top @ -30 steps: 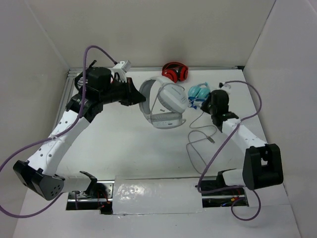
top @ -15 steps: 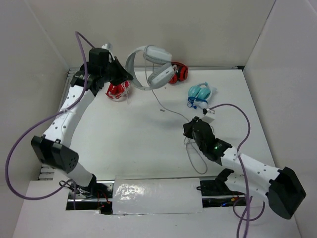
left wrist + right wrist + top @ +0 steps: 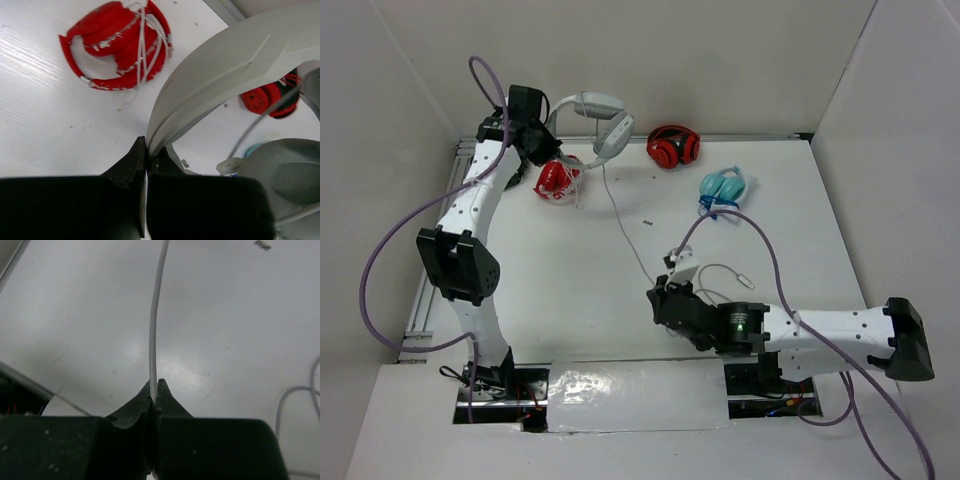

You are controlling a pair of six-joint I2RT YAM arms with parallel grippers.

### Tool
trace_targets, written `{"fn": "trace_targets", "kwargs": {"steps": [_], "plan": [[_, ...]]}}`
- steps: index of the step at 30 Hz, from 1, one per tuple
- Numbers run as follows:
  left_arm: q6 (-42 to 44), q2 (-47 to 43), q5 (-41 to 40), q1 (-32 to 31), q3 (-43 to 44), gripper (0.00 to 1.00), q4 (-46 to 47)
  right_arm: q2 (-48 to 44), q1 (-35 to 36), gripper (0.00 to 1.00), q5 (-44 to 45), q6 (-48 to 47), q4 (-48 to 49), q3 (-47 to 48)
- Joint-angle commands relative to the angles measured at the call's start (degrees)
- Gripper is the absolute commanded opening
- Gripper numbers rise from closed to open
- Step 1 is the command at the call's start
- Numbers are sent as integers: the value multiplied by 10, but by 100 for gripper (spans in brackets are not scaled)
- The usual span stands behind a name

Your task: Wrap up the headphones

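- Large light-grey over-ear headphones (image 3: 598, 122): held off the white table (image 3: 570, 280) at its far-left corner, earcups sticking out to the right of the wide headband (image 3: 225, 65).
- Left gripper (image 3: 146, 156): jaws pressed together on the middle of the headband, no gap visible.
- Thin grey cable (image 3: 620, 215): runs nearly straight from an earcup down towards the table's near centre; its tail end lies in a slack loop (image 3: 720, 272) beside the right arm.
- Right gripper (image 3: 155, 390): fingers pinched tight on the cable, well above the table surface.
- Also present: red headphones bound with white cord (image 3: 556, 180), second red headphones (image 3: 672, 147), small light-blue headphones (image 3: 723, 187), all resting on the table.
- Progress, judged: pick-up and cable capture done; the cable already passes over the earcups, so the winding has begun.
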Motion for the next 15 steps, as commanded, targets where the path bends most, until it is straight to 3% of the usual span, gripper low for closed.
{"fn": "trace_targets", "kwargs": {"steps": [1,9,12,15], "plan": [[-35,6,-36,9,39,0,24,-51,37,0,-24,-60,5,7],[-10,16,-113,35,18,0,18,-243,56,0,-151,-132,61,-49],[-26,20,-113,40,24,0,-6,-227,56,0,-190,-147,61,-39],[-2,11,-95,35,3,0,8,-154,55,0,-171,-171,38,-7]]}}
